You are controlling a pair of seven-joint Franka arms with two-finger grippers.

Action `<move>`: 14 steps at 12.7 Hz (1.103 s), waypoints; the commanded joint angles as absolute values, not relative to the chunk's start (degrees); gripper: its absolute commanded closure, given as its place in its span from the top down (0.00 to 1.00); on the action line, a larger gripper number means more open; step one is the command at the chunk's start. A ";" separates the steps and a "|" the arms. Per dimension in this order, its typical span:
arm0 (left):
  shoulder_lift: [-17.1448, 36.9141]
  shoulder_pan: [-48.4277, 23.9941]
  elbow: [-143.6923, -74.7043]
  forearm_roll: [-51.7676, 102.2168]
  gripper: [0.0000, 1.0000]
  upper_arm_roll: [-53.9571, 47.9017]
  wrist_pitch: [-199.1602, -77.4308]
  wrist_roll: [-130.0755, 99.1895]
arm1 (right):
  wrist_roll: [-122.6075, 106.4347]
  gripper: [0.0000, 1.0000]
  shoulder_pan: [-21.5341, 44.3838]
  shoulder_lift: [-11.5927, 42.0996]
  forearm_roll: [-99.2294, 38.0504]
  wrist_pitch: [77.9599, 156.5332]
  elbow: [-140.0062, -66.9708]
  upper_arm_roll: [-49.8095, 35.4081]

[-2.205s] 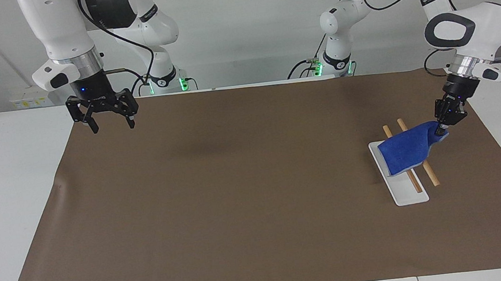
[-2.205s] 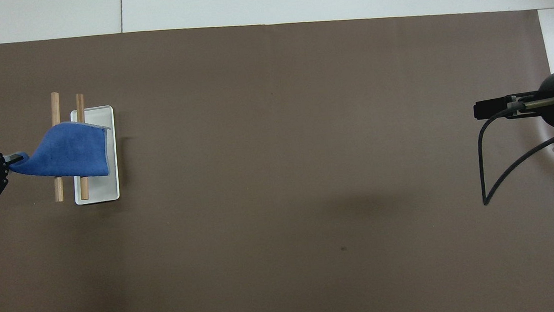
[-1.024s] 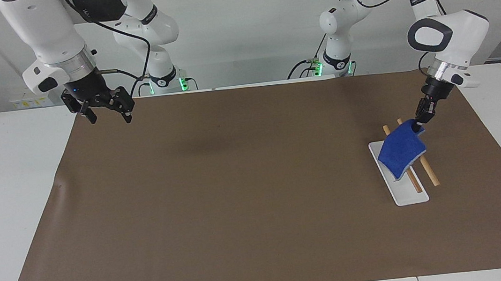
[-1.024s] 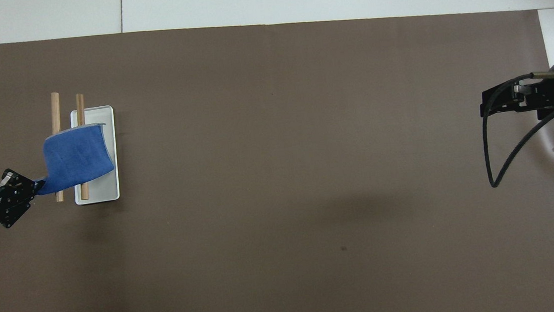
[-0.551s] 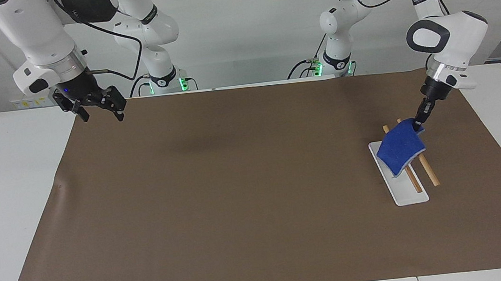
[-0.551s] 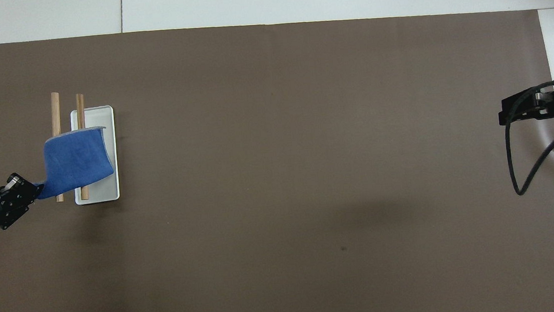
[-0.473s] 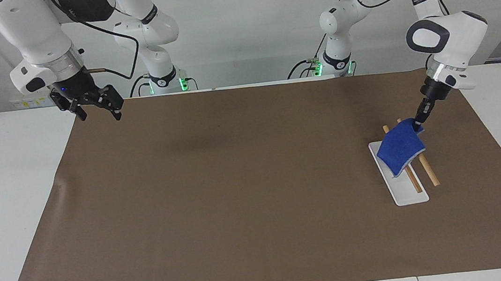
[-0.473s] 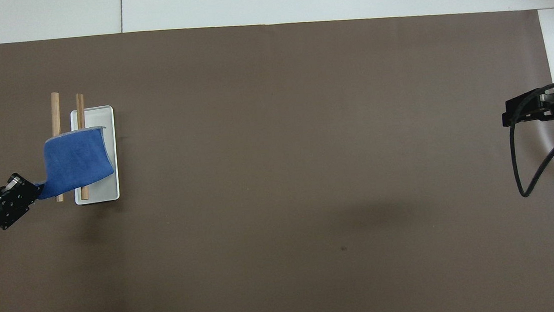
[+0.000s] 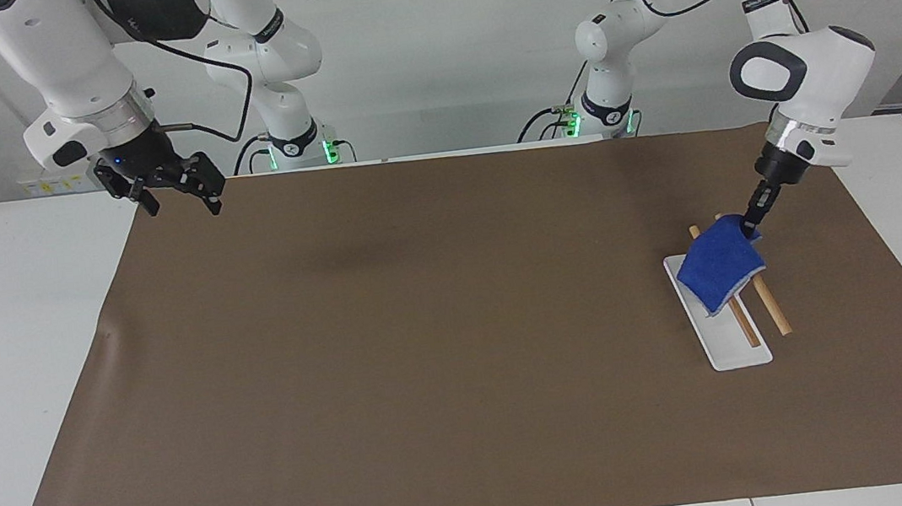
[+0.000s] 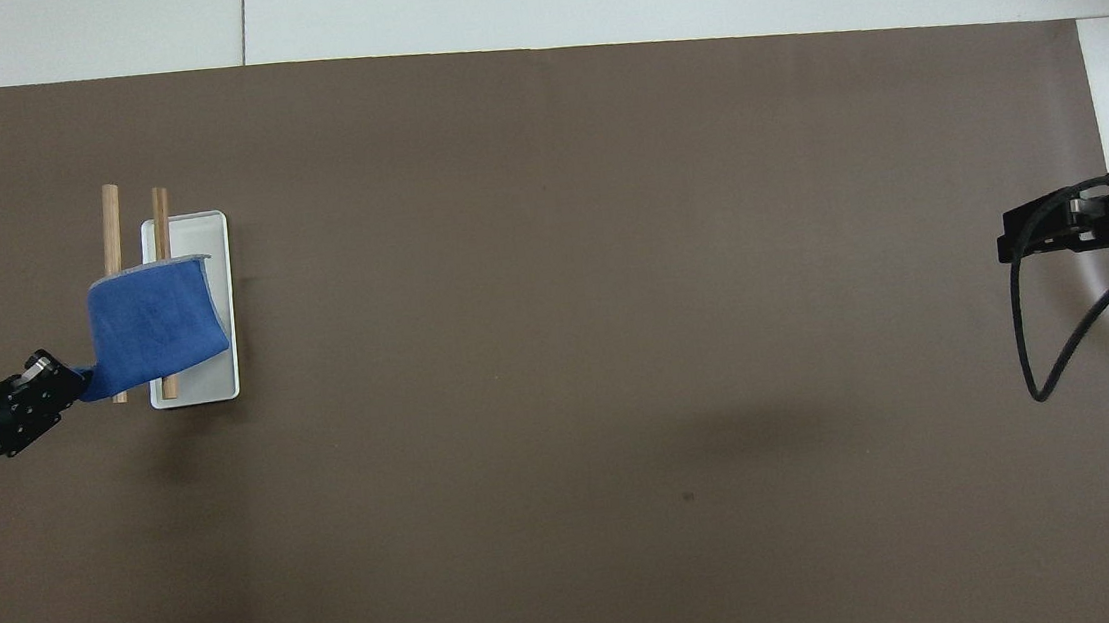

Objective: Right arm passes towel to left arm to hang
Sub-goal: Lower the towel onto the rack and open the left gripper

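towel draped over the rack, one corner pinched

the left gripper [image 9: 751,223] pinches a corner of the towel [image 9: 722,263], jaws pressed together on it, so the cloth drapes over the rack's wooden bars [image 9: 770,310] at the left arm's end. the right gripper [image 9: 172,191] waits, jaws spread, over the mat's [image 9: 395,361] edge at the right arm's end.

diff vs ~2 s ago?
The left gripper, still shut on a corner of the towel, swung that corner toward the robots' end of the rack, so the towel now drapes narrower over both bars. The right gripper, open and empty, pulled back toward its corner of the mat. Rack unmoved.
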State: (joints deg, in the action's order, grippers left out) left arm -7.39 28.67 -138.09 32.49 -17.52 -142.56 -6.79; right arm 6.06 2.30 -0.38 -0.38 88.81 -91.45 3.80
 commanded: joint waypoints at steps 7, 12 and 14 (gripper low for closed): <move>-5.71 29.27 -137.20 31.03 0.57 -17.23 -144.76 -3.96 | 5.01 1.00 2.20 -1.93 0.26 88.86 -93.08 4.22; -2.12 31.98 -126.42 23.93 0.59 -17.23 -133.98 -3.69 | 5.01 1.00 2.20 -1.93 0.26 88.77 -92.99 4.22; 0.17 32.25 -120.09 20.67 0.59 -17.23 -127.21 -3.78 | 5.01 1.00 2.20 -1.93 0.26 88.86 -93.08 4.22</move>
